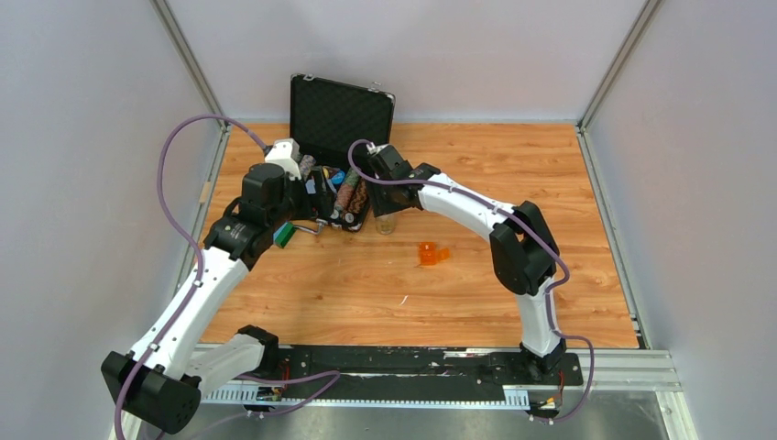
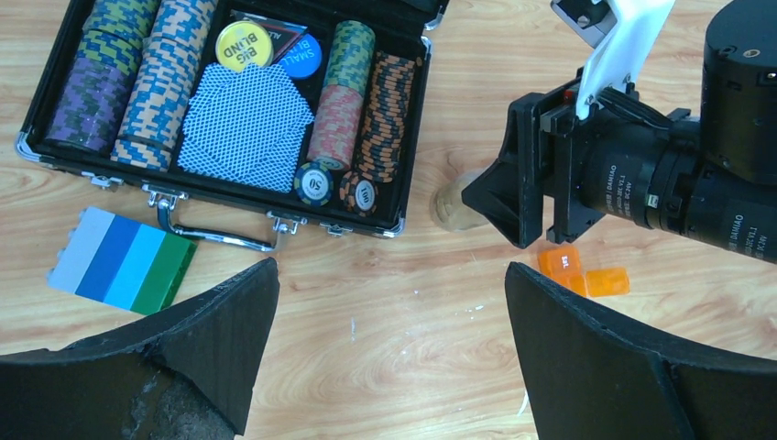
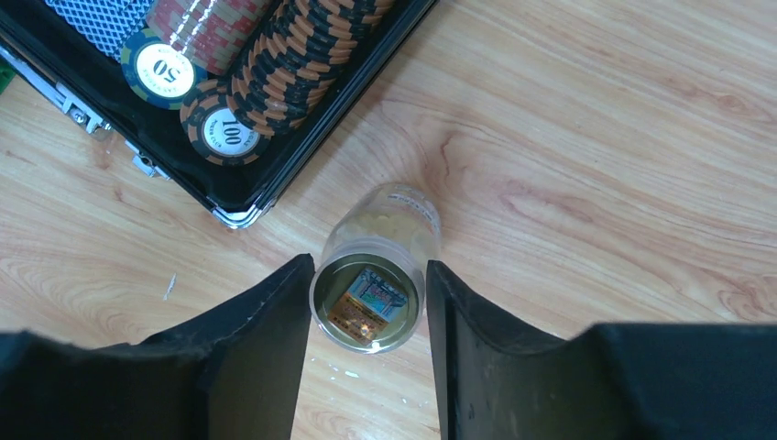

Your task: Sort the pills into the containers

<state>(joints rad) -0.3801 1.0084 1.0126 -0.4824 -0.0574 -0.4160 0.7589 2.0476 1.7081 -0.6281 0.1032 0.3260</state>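
A small clear pill bottle [image 3: 366, 304] with a gold lid stands upright on the wood next to the black case's corner, also seen as a pale bottle [image 1: 386, 223] from above. Pale contents show through its wall; single pills cannot be made out. My right gripper [image 3: 368, 266] reaches down over it, a finger pressed against each side of the lid. The containers [image 1: 431, 254], a tiny orange box of joined compartments [image 2: 582, 272], lie on the table to the bottle's right. My left gripper [image 2: 392, 268] hovers wide open over bare wood in front of the case, holding nothing.
An open black case [image 2: 229, 197] holds rows of poker chips, playing cards and blind buttons; its lid [image 1: 341, 110] stands upright at the back. A blue and green striped block [image 2: 124, 261] lies left of the case handle. Grey walls enclose the table.
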